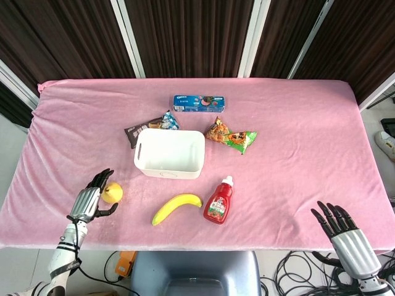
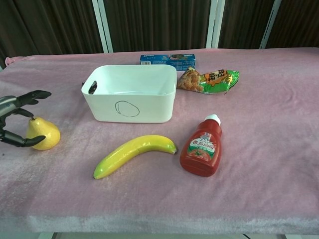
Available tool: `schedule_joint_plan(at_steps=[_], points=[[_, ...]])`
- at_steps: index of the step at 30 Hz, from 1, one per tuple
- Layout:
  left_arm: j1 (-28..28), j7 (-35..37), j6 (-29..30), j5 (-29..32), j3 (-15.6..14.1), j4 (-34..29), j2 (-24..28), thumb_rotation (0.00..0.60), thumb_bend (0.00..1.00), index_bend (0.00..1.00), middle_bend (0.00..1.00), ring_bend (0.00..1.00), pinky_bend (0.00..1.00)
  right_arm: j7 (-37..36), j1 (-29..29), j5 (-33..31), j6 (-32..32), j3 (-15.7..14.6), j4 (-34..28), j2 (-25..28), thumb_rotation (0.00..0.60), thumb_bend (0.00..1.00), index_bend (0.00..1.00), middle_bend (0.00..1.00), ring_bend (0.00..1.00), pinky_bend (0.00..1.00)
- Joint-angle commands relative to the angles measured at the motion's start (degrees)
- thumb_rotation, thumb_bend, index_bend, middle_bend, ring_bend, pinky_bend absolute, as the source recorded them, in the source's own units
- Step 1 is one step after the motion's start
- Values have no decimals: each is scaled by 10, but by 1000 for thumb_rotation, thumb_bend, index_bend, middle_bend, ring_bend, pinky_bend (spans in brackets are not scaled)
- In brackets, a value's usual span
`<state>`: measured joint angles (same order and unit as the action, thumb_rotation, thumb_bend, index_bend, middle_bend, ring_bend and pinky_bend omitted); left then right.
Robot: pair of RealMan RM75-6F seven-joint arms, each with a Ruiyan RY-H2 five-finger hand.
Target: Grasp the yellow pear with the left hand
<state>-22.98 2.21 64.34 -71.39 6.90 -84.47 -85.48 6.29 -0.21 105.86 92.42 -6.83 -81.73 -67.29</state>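
Note:
The yellow pear (image 1: pixel 113 192) (image 2: pixel 44 133) stands upright on the pink cloth, left of the banana. My left hand (image 1: pixel 90 201) (image 2: pixel 11 117) is right beside it on its left, fingers spread around it, thumb below and the others above; nothing is held. My right hand (image 1: pixel 344 235) hangs open off the table's front right corner, seen only in the head view.
A white bin (image 1: pixel 169 153) (image 2: pixel 130 93) stands behind the pear to the right. A banana (image 1: pixel 176 208) (image 2: pixel 133 154) and a ketchup bottle (image 1: pixel 219 200) (image 2: pixel 203 152) lie near the front. A cookie box (image 1: pixel 199 103) and snack bags (image 1: pixel 231 137) sit behind the bin.

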Motion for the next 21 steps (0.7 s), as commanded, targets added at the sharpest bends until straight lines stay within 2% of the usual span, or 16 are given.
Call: schedule_joint_plan(at_steps=[1,7,13,17,21], points=[[-9,3,-5,8,11,21,-22,600,318,0,7,1,188,-2,0,1,0,-1,0,1,600,114,51,79,77,235],[-14,-27,-12,25,10,47,-47,600,319,34,58,31,183,-7,0,3,4,-1,1,2,600,114,51,79,77,235],[-15,-34,-26,35,8,51,-48,600,317,230,233,171,152,-3,1,0,0,-1,-1,2,600,114,51,79,77,235],[-15,-37,-22,33,7,62,-58,600,330,387,406,349,234,-3,0,1,0,-1,-1,2,600,114,51,79,76,235],[-16,-43,-25,36,6,82,-73,600,347,471,502,445,329,-3,1,1,-1,-1,-1,2,600,114,51,79,77,235]])
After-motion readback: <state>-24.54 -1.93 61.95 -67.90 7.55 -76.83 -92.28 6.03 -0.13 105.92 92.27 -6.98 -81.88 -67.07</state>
